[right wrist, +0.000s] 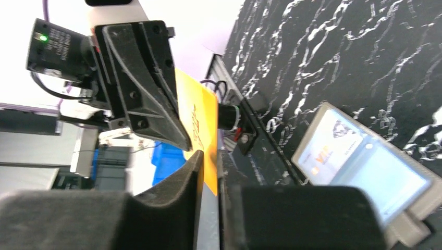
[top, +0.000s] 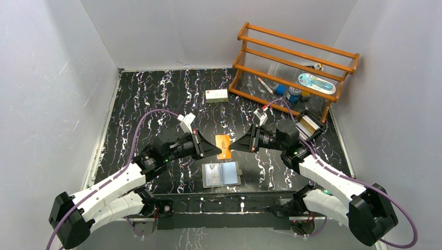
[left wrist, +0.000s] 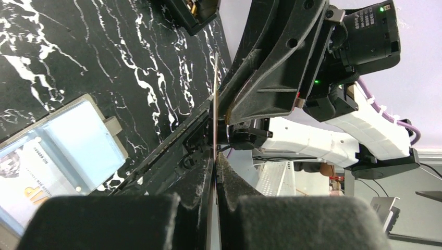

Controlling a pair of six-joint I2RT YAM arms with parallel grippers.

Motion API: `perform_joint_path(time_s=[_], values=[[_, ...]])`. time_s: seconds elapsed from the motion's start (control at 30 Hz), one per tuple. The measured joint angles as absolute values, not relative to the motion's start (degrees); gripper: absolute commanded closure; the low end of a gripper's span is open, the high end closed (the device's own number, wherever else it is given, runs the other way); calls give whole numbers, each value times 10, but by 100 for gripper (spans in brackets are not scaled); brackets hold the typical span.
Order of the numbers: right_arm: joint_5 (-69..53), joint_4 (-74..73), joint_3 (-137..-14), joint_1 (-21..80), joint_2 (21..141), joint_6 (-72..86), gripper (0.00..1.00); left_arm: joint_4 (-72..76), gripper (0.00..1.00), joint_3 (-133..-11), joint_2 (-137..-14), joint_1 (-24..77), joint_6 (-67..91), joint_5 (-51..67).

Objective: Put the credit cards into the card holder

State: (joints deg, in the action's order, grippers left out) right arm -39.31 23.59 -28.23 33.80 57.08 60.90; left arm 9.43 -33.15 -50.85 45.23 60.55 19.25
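Note:
An orange credit card (top: pixel 224 146) hangs on edge above the table between my two grippers. The left gripper (top: pixel 218 150) is shut on its left side; in the left wrist view the thin card edge (left wrist: pixel 215 104) runs up from the pinched fingertips of the left gripper (left wrist: pixel 215 156). The right gripper (top: pixel 232 147) reaches in from the right. In the right wrist view the card (right wrist: pixel 198 114) stands between the right gripper (right wrist: pixel 208 153) jaws with a narrow gap beside it. The card holder (top: pixel 221 174) lies open below, light blue inside, with a pale card (top: pixel 211 176) in its left pocket.
A wooden rack (top: pixel 292 67) with small items stands at the back right. A white box with a red mark (top: pixel 217 95) lies at the back centre. A black open-topped tray (top: pixel 310 125) with cards sits behind the right arm.

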Motion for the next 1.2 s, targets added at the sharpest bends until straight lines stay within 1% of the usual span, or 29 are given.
perform_joint_path(time_s=[0.13,0.23,0.27,0.37,0.6,0.8,0.97,1.2], values=[[-371,177,-283,338,566,578,59,63,100,-329,-507,452,605,176],[-332,126,-283,338,557,559,50,31,100,-318,-509,452,603,160],[-315,106,-283,338,555,551,48,20,100,-314,-512,452,603,155],[-279,58,-283,341,562,533,49,-10,100,-288,-539,452,606,150],[-184,-32,-283,373,615,506,53,-3,100,-235,-607,452,622,171],[-126,-61,-287,406,664,491,57,40,100,-232,-651,451,651,204],[-71,-96,-321,445,692,473,60,76,100,-220,-667,451,675,219],[-36,-98,-340,490,732,465,65,117,100,-198,-697,451,690,231]])
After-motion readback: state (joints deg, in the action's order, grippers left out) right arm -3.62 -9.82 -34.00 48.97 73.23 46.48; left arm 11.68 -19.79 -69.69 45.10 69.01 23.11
